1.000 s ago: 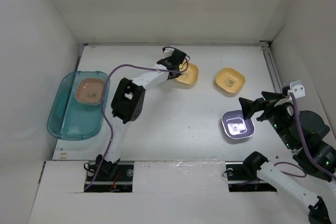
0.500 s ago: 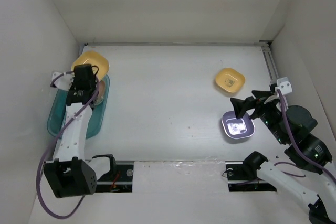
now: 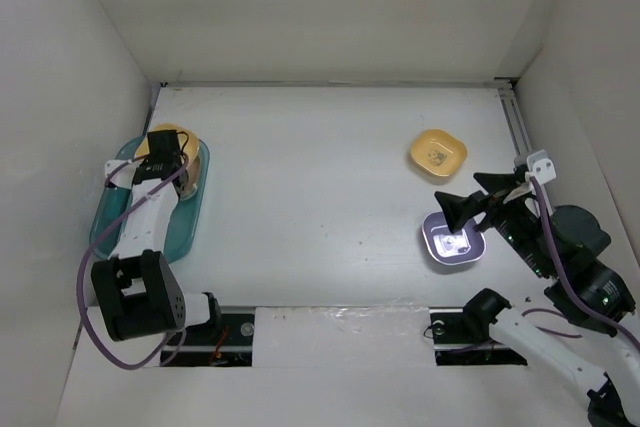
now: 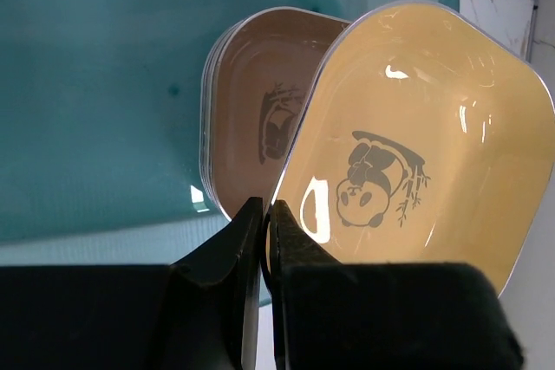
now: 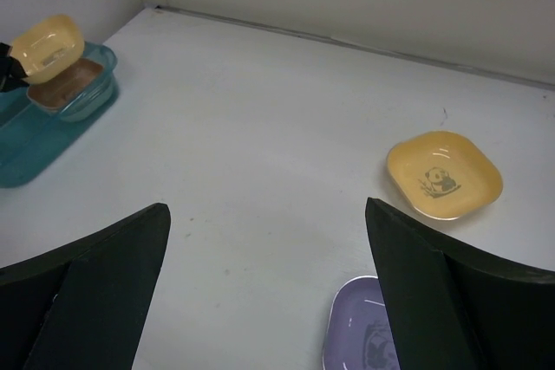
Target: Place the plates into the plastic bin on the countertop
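Note:
My left gripper (image 4: 265,214) is shut on the rim of a yellow-orange plate (image 4: 416,136) with a panda mark. It holds that plate tilted over the far end of the teal plastic bin (image 4: 104,84), just above the brown plate (image 4: 251,110) lying inside. From above, the left gripper (image 3: 165,152) sits over the bin (image 3: 110,222). My right gripper (image 5: 264,210) stands open and empty above the white countertop (image 3: 320,177). A purple plate (image 5: 360,335) lies just below it, and another yellow-orange plate (image 5: 444,175) lies farther back.
White walls enclose the countertop on the left, back and right. A metal rail (image 3: 520,132) runs along the right edge. The left arm's purple cable (image 3: 100,247) loops beside the bin.
The left arm carried the yellow-orange plate from the back middle of the countertop to the bin and lowered it over the brown plate. The right gripper shifted slightly, staying open.

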{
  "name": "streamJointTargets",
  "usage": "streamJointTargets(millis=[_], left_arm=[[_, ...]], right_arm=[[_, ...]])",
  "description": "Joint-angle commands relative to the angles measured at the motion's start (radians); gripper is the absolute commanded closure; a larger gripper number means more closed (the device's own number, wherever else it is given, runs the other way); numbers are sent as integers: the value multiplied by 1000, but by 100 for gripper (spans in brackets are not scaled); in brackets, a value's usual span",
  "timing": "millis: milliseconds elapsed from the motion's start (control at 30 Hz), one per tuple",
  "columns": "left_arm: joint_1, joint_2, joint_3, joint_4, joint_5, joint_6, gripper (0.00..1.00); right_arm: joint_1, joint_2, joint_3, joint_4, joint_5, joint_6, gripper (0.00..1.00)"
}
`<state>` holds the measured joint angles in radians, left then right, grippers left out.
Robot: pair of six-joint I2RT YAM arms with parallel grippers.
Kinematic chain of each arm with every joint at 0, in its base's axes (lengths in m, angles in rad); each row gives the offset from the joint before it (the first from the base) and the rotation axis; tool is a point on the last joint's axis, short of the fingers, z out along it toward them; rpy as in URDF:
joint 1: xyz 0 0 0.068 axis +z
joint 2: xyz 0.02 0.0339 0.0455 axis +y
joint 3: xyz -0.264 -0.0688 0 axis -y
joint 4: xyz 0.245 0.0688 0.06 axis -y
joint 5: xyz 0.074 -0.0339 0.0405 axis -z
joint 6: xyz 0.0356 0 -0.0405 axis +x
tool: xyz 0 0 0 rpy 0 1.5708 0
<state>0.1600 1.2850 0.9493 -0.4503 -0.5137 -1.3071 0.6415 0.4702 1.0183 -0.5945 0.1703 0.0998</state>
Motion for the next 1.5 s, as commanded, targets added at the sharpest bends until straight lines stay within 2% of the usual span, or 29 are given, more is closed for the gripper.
streamJointTargets(millis=[0, 33, 67, 100, 133, 167, 267, 333, 400, 433, 500, 533, 567, 600, 633, 700, 800, 867, 933, 1000, 1033, 1100, 1233, 1467], left_arm=[[10, 11, 45, 5, -71, -90, 100], [10, 20, 34, 31, -71, -90, 97], [10, 20, 25, 50, -71, -78, 90], [10, 20, 11, 70, -59, -69, 77], [10, 20, 11, 82, -59, -69, 53], [10, 20, 11, 82, -59, -69, 18], [10, 20, 45, 82, -49, -43, 1], [-17, -15, 72, 116, -39, 55, 1], [-72, -24, 94, 240, -25, 202, 1], [-153, -6, 117, 252, -25, 256, 1], [-245, 51, 219, 306, 27, 447, 1], [-295, 135, 265, 292, 49, 486, 1], [-404, 184, 354, 292, 120, 540, 1], [-460, 239, 406, 312, 174, 616, 1], [-573, 355, 527, 268, 196, 682, 1], [-663, 474, 656, 222, 217, 736, 1], [-788, 664, 855, 222, 341, 841, 1], [-847, 755, 960, 222, 386, 914, 1], [-924, 902, 1127, 202, 395, 1006, 1], [-958, 1040, 1230, 164, 385, 1025, 1], [-958, 1082, 1329, 144, 398, 1013, 1], [-958, 1140, 1381, 128, 399, 979, 1], [-967, 1154, 1272, 272, 463, 928, 1], [-967, 1258, 1350, 283, 485, 853, 1]], right_arm=[[-5, -13, -3, 47, -12, -20, 0], [-5, -13, -3, 47, -12, -20, 0], [-5, -13, -3, 47, -12, -20, 0], [-5, -13, -3, 47, -12, -20, 0], [-5, -13, -3, 47, -12, -20, 0], [-5, -13, -3, 47, -12, -20, 0], [-5, -4, -3, 47, -12, -20, 0], [-5, 5, -3, 47, 0, -20, 0], [-5, 5, -3, 36, 27, -8, 0], [-5, 5, -3, 36, 53, 1, 0], [-5, 16, 6, 25, 129, 18, 0], [-5, 16, 6, 12, 153, 34, 0], [-5, 16, 15, -1, 200, 43, 0], [-5, 25, 29, -10, 225, 52, 0], [-5, 25, 48, -31, 279, 72, 0], [-5, 48, 78, -80, 362, 109, 0], [-5, 71, 111, -200, 458, 208, 0], [-5, -8, 105, -188, 459, 209, 0], [-5, -70, 82, -179, 439, 209, 0], [-5, -125, 82, -179, 428, 196, 0], [-5, -125, 82, -191, 428, 196, 0], [-5, -125, 105, -232, 428, 187, 0], [-5, -134, 117, -254, 407, 173, 0], [-5, -166, 117, -263, 379, 153, 0]])
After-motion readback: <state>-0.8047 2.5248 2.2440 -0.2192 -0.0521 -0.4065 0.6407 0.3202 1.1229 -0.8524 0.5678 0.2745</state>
